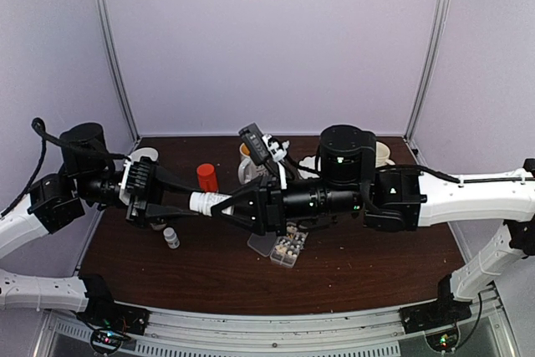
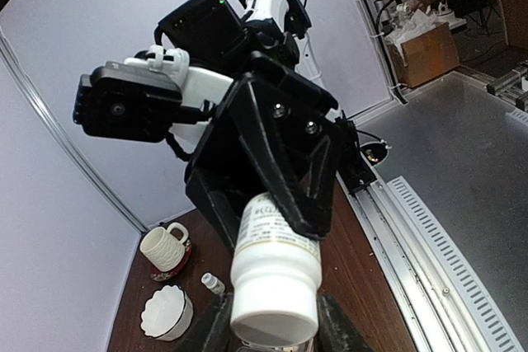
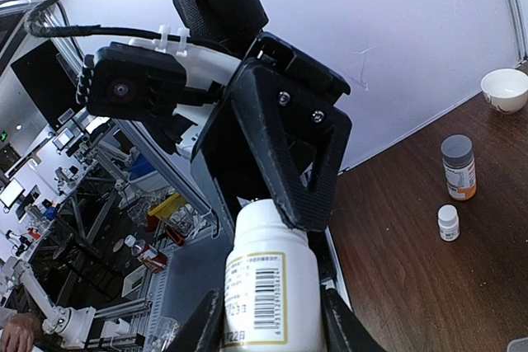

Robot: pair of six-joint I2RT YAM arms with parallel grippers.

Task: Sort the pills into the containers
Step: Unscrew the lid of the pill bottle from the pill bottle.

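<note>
Now, left gripper (image 2: 275,329): closed across the cap end of a white bottle (image 2: 275,282), with a finger against each side of the cap.
right gripper (image 3: 268,323): clamped on the labelled body of the same bottle, barcode turned toward its wrist camera.
white bottle: lies level in the air between the two grippers, above the middle of the table (image 1: 376,269), cap end to the left.
organizer box (image 1: 287,250): flat on the table, just near and right of the held bottle, partly under the right arm; its clear lid (image 1: 260,244) lies open to the left.
pills (image 1: 290,247): whitish and tan specks inside the box; which compartments hold them cannot be told.
small white bottle (image 1: 171,237): upright on the table, left of the box.
orange bottle (image 1: 206,177): upright, on the far side of the held bottle.
white cup (image 1: 144,155): at the far left of the table.
</note>
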